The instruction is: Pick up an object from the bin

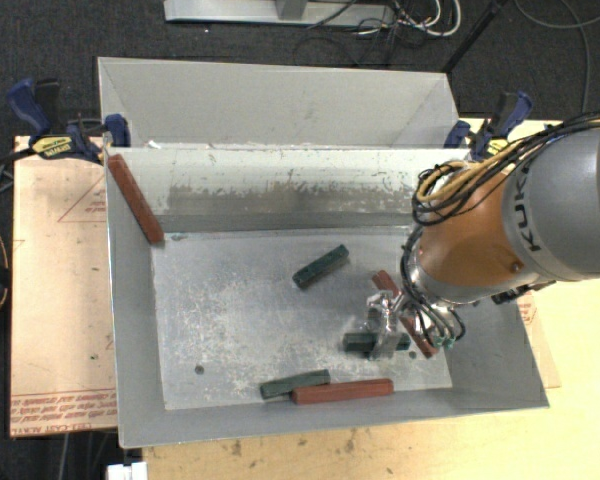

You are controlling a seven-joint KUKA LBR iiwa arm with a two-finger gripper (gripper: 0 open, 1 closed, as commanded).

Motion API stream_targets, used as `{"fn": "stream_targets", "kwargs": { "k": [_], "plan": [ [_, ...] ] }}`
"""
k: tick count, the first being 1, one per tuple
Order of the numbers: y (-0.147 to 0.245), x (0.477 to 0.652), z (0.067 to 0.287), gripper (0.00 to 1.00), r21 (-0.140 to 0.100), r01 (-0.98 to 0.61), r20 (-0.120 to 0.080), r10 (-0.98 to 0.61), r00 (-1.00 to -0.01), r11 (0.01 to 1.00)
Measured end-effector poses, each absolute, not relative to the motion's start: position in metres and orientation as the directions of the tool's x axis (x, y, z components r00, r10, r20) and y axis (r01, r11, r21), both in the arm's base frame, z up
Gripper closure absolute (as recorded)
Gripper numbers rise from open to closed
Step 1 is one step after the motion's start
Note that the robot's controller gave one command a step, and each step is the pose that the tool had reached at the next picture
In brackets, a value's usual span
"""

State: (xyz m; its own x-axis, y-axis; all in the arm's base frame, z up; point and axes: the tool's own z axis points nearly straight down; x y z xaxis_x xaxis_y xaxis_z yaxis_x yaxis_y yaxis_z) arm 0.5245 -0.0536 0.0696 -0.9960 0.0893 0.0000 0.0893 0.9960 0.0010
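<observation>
Camera view: the arm [480, 243] comes in from the right of the frame, and its hand [391, 332] is down low in the lower right part of the bin [230, 313]. Honestly can't tell whether the hand is open or closed, since the wrist and cables cover most of it.

The closest thing to it is a small dark block [358, 344], lying on the bin floor right against the hand's left side. I can't say if it's actually being gripped. There's also a long reddish-brown bar running from just above the hand down to its right, partly tucked under the arm.

The rest is spread out. A dark green block [320, 266] lies tilted near the middle of the floor. A second dark green block [294, 384] sits along the bottom edge, with a reddish-brown bar [342, 391] touching its right end. A long reddish-brown bar [134, 200] leans in the upper left corner of the bin, well apart from everything else.
</observation>
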Motion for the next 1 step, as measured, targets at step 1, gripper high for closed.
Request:
{"fn": "stream_targets", "kwargs": {
  "k": [1],
  "plan": [
    [-0.0615, 0.5534, 0.2822, 1.00, 0.001, 0.093, -0.001, 0.093, -0.996, 0.996]
  ]
}}
